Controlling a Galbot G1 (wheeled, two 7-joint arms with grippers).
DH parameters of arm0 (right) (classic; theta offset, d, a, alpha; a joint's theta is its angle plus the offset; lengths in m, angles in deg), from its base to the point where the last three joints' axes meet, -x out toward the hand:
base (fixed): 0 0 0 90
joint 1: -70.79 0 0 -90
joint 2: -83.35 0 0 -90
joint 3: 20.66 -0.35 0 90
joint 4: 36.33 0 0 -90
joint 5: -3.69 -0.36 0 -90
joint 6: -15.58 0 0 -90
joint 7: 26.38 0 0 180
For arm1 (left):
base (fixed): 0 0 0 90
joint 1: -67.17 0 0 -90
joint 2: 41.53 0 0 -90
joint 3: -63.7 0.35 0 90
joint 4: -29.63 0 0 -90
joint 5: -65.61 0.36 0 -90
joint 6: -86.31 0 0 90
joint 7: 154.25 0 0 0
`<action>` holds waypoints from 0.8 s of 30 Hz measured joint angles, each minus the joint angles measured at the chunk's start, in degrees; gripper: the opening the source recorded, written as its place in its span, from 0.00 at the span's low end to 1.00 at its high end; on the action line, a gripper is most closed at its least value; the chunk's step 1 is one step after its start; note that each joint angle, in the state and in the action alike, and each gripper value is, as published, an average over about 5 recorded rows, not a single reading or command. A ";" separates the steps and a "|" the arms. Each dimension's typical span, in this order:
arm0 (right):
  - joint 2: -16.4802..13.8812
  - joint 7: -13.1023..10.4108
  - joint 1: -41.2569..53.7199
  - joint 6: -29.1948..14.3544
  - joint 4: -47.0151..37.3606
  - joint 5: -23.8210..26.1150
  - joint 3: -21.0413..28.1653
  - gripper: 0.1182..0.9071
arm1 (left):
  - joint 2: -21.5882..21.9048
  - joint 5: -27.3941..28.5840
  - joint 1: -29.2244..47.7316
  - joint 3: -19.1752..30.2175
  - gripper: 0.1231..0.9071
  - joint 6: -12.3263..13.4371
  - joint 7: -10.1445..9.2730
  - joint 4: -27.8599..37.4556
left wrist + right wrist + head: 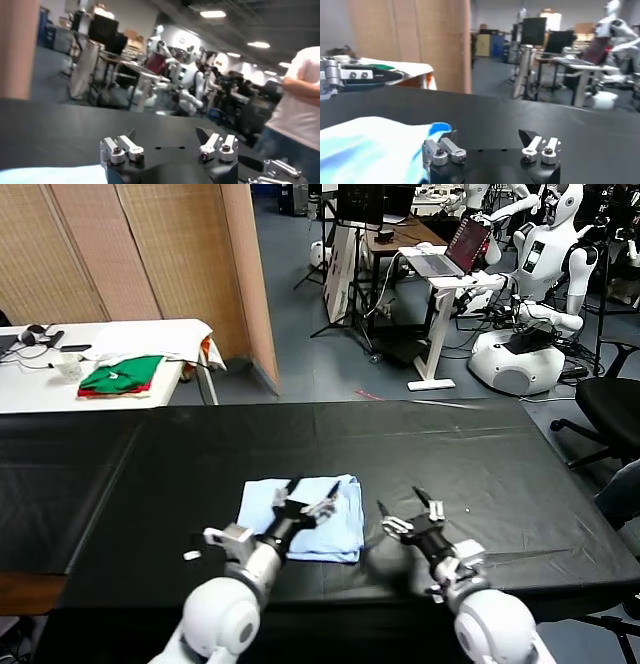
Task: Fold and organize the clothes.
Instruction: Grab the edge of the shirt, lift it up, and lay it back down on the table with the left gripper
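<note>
Left gripper directly over the folded shirt; right gripper beside it in the air over bare cloth.

The left gripper hangs with its two fingers spread apart and nothing between them, directly above the pale light-blue thin-fabric T-shirt. The shirt lies folded into a compact rectangle, slightly wider than deep, on the black cloth-covered table, near its front edge and a little toward the robot's left of centre. The right gripper hangs with fingers equally apart, empty, just beside the shirt's right edge and clear of the fabric. Judged from this layout, the left arm is the nearer one for any further fold or shift; the right arm must travel leftward to reach the fabric.
</note>
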 joint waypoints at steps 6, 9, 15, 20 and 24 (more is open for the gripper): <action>2.15 -2.37 6.12 0.74 -6.59 3.96 5.10 1.00 | 1.23 0.92 -3.27 -5.32 1.00 0.37 -0.17 -0.80; 2.71 -4.38 7.35 2.35 -9.03 5.46 5.78 1.00 | 1.40 1.42 -4.40 -7.07 1.00 0.74 -0.17 -0.55; 3.68 -5.24 6.69 3.12 -9.90 4.90 4.37 1.00 | 1.54 2.02 -5.23 -9.38 1.00 2.01 0.17 1.34; 4.89 -3.88 5.23 0.41 -6.91 0.25 2.63 1.00 | 1.23 0.68 -4.99 -10.58 1.00 3.10 1.44 4.20; 4.58 -3.42 3.60 -0.27 -2.82 -2.74 0.21 1.00 | 0.83 -2.64 -4.54 -11.67 1.00 4.00 2.99 7.16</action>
